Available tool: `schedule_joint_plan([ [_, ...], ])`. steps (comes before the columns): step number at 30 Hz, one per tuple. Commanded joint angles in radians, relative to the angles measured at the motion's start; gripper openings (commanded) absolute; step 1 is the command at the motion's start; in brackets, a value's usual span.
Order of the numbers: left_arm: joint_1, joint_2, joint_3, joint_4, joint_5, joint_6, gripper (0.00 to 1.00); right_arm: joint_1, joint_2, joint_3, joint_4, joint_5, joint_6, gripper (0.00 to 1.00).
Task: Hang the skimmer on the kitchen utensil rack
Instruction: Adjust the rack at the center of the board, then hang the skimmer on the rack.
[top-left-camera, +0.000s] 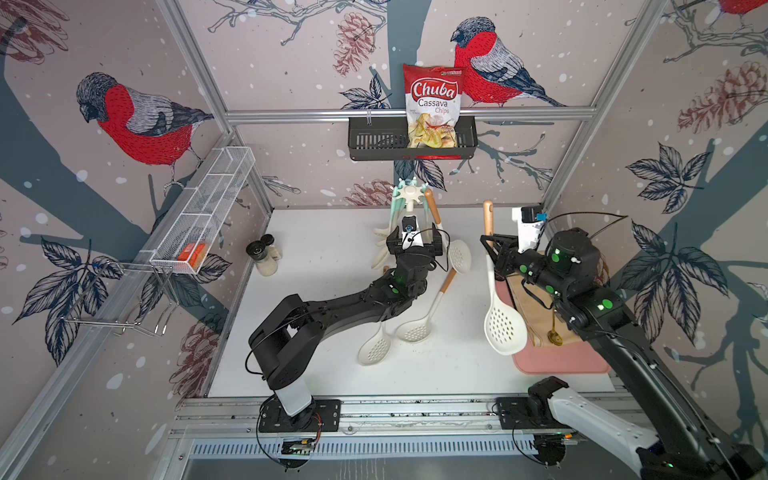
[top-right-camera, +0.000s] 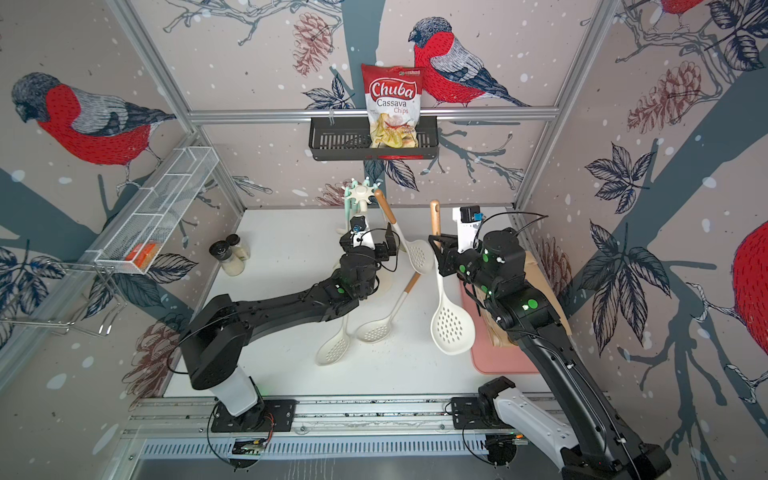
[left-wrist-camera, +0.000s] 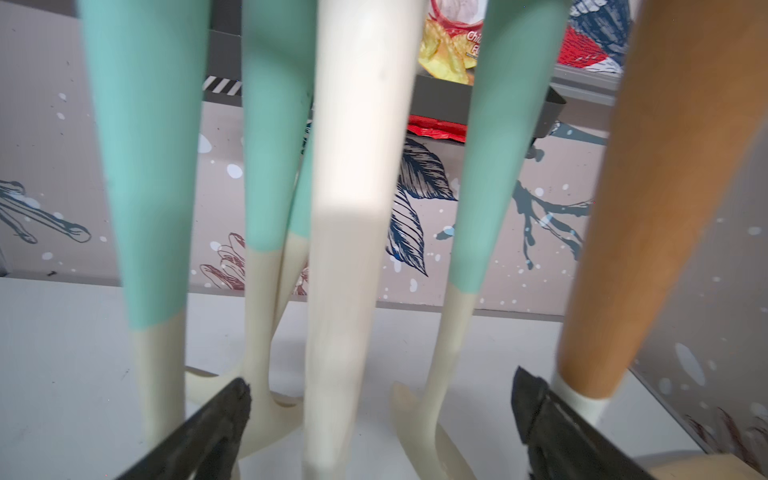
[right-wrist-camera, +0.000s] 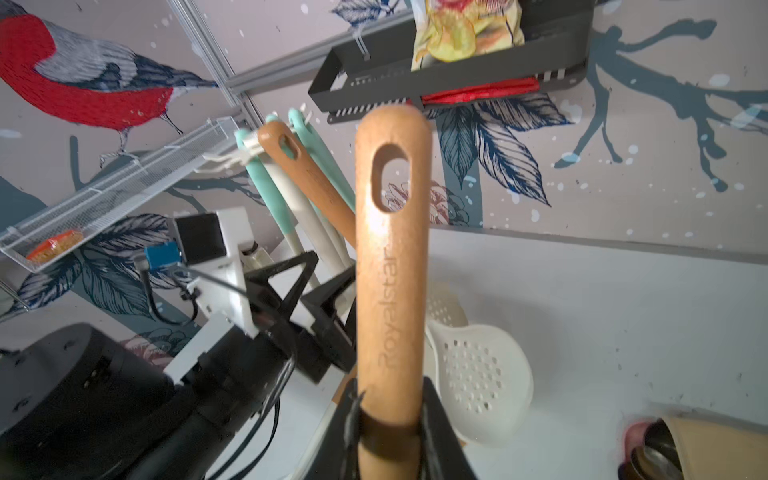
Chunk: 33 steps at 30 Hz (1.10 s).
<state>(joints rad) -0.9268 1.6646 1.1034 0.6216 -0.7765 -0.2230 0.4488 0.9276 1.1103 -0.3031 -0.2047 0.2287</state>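
Closest to the lens, in the right wrist view, the skimmer (right-wrist-camera: 392, 249) has its wooden handle clamped between the jaws of the right gripper (right-wrist-camera: 390, 401), with the hanging hole clear above them. In both top views this gripper (top-left-camera: 490, 247) sits right of centre. The handle end points to the upper frame and the perforated bowl hangs toward the lower frame, beside a pink mat (top-left-camera: 561, 365).

Up and left of it stands the kitchen utensil rack (top-left-camera: 411, 192), near the back edge where the table meets the wall. Its star top is apart from the held handle. Between them a second skimmer (top-left-camera: 459, 255) slants down from a star arm; whether its hole sits on the hook I cannot tell.

Facing the rack, the left gripper (top-left-camera: 413, 236) has its jaws spread wide and holds nothing. Its wrist view shows the fingers (left-wrist-camera: 208, 432) either side of the rack's pole (left-wrist-camera: 357, 208), one just beside that second handle, with mint-handled utensils (left-wrist-camera: 145, 166) hanging around.

Two more skimmers (top-left-camera: 415, 330) lie below the left wrist. Open tabletop (top-left-camera: 324, 249) runs left from the rack to two shakers (top-left-camera: 262, 253) by the left edge. The gap between the grippers is narrow.
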Motion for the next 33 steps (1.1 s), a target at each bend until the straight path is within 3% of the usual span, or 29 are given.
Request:
schedule_joint_plan([
  [1, -0.021, -0.090, -0.060, -0.053, 0.130, -0.055, 1.00, 0.008, 0.039, 0.050, 0.090, -0.013, -0.037, 0.00],
  [8, -0.024, -0.384, -0.229, -0.288, 0.361, -0.154, 1.00, 0.220, 0.143, 0.100, 0.074, 0.160, -0.121, 0.00],
  [14, 0.027, -0.539, -0.234, -0.511, 0.503, -0.197, 1.00, 0.261, 0.219, 0.114, 0.123, 0.148, -0.152, 0.00],
  [20, 0.149, -0.597, -0.212, -0.576, 0.747, -0.259, 0.99, 0.271, 0.281, 0.149, 0.121, 0.138, -0.181, 0.00],
  [33, 0.230, -0.602, -0.177, -0.579, 0.849, -0.258, 1.00, 0.283, 0.320, 0.182, 0.122, 0.097, -0.203, 0.00],
])
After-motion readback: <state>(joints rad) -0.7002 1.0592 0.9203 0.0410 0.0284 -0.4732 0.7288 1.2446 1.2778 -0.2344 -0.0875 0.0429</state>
